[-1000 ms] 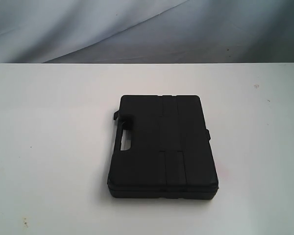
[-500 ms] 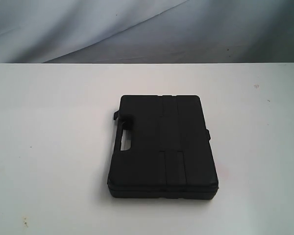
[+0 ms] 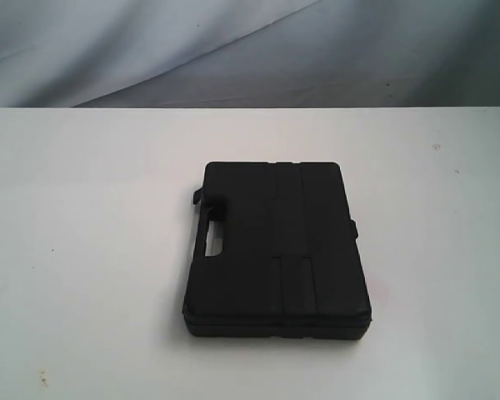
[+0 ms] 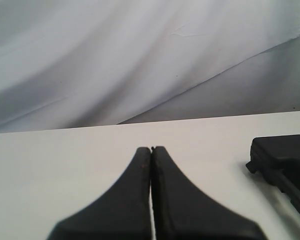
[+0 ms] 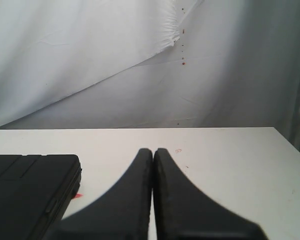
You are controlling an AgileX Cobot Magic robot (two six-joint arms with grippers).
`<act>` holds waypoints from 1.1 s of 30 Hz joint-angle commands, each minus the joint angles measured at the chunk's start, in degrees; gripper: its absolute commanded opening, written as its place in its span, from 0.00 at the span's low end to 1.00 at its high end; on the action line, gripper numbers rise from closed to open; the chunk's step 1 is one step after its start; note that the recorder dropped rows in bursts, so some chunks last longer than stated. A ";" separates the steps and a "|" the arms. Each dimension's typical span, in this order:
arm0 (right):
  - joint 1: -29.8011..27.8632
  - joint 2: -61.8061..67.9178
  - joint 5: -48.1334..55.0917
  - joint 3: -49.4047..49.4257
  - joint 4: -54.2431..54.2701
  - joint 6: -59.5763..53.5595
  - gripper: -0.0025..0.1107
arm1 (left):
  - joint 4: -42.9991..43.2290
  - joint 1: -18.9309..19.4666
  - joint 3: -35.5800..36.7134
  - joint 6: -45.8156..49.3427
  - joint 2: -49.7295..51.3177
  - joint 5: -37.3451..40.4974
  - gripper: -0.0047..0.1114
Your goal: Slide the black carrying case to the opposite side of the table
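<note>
The black carrying case (image 3: 277,248) lies flat near the middle of the white table (image 3: 92,250), its handle on the left side. Neither gripper shows in the exterior view. In the left wrist view my left gripper (image 4: 151,149) is shut with nothing between its fingers, and a corner of the case (image 4: 285,165) lies apart from it. In the right wrist view my right gripper (image 5: 153,150) is also shut and empty, with the case (image 5: 30,187) lying beside it, not touching.
A grey-white cloth backdrop (image 3: 233,50) hangs behind the table's far edge. A small red mark (image 5: 78,195) sits on the table by the case. The table's side edge (image 5: 290,145) shows in the right wrist view.
</note>
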 commanded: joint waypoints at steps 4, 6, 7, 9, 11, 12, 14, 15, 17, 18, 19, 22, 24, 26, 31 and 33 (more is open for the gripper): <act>-0.49 -0.19 -0.52 0.17 0.51 -0.30 0.02 | 0.00 0.10 0.27 -0.11 -0.24 -0.07 0.04; -0.49 -0.19 -0.52 0.17 0.51 -0.30 0.02 | 0.00 0.10 0.27 -0.11 -0.24 -0.07 0.04; -0.49 -0.19 -0.52 0.17 0.51 -0.30 0.02 | 0.00 0.10 0.27 -0.11 -0.24 -0.07 0.04; -0.49 -0.19 -0.52 0.17 0.51 -0.30 0.02 | 0.00 0.10 0.27 -0.11 -0.24 -0.07 0.04; -0.49 -0.19 -0.52 0.17 0.51 -0.30 0.02 | 0.00 0.10 0.27 -0.11 -0.24 -0.07 0.04; -0.49 -0.19 -0.52 0.17 0.51 -0.30 0.02 | 0.00 0.10 0.27 -0.11 -0.24 -0.07 0.04; -0.49 -0.19 -0.52 0.17 0.51 -0.30 0.02 | 0.00 0.10 0.27 -0.11 -0.24 -0.07 0.04; -0.49 -0.19 -0.52 0.17 0.51 -0.30 0.02 | 0.00 0.10 0.27 -0.11 -0.24 -0.07 0.04; -0.49 -0.19 -0.52 0.17 0.51 -0.30 0.02 | 0.00 0.10 0.27 0.02 -0.24 -0.24 0.04; -0.49 -0.19 -0.52 0.17 0.51 -0.30 0.02 | 0.00 0.10 0.27 0.02 -0.24 -0.51 0.04; -0.49 -0.19 -0.52 0.17 0.51 -0.30 0.02 | 0.00 0.10 0.27 0.02 -0.24 -0.51 0.04; -0.49 -0.19 -0.52 0.17 0.51 -0.30 0.02 | 0.00 0.10 0.27 0.02 -0.24 -0.51 0.04; -0.49 -0.19 -0.52 0.17 0.51 -0.30 0.02 | 0.00 0.10 0.27 -0.10 -0.24 -0.51 0.04; -0.49 -0.19 -0.52 0.17 0.51 -0.30 0.02 | 0.00 0.10 0.27 -0.41 -0.24 -0.63 0.04; -0.49 -0.19 -0.52 0.17 0.51 -0.30 0.02 | -3.91 0.10 0.27 0.08 -0.24 0.18 0.04; -0.49 -0.19 -0.52 0.17 0.51 -0.30 0.02 | -4.03 0.10 -1.40 0.33 -0.24 0.32 0.04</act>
